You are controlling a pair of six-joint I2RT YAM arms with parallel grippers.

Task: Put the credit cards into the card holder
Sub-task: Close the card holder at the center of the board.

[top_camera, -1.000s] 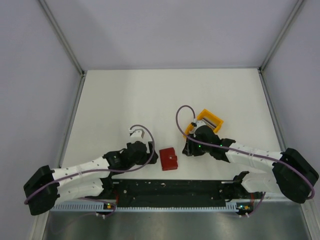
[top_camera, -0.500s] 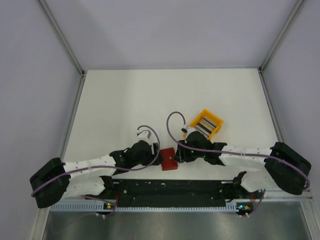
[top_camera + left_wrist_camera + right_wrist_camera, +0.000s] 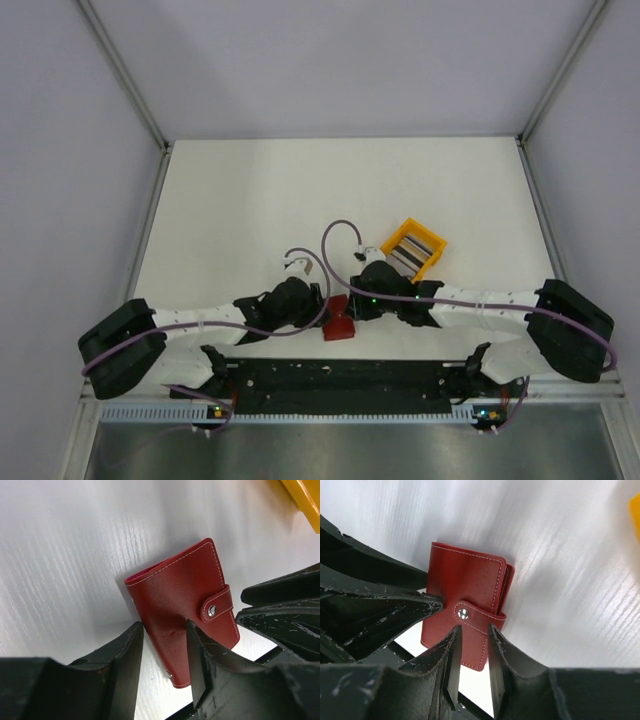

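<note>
Left gripper (image 3: 162, 667) — jaws apart, straddling the spine-side corner of the card holder (image 3: 180, 605), one finger over its cover; no clamp seen. The holder lies flat on the table (image 3: 250, 200) between both arms, snapped closed, long axis running away from the bases. Right gripper (image 3: 472, 665) — jaws narrowly apart, snap tab (image 3: 477, 616) just beyond its tips, so the right arm is nearer. Credit cards (image 3: 415, 248) sit in the yellow bin (image 3: 403, 226), further right.

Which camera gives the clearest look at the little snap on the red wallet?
Left wrist: the card holder is large and its snap tab sits in the open. The right wrist view shows the snap too, crowded by the right gripper. Overhead, the holder is just a small red patch.
</note>
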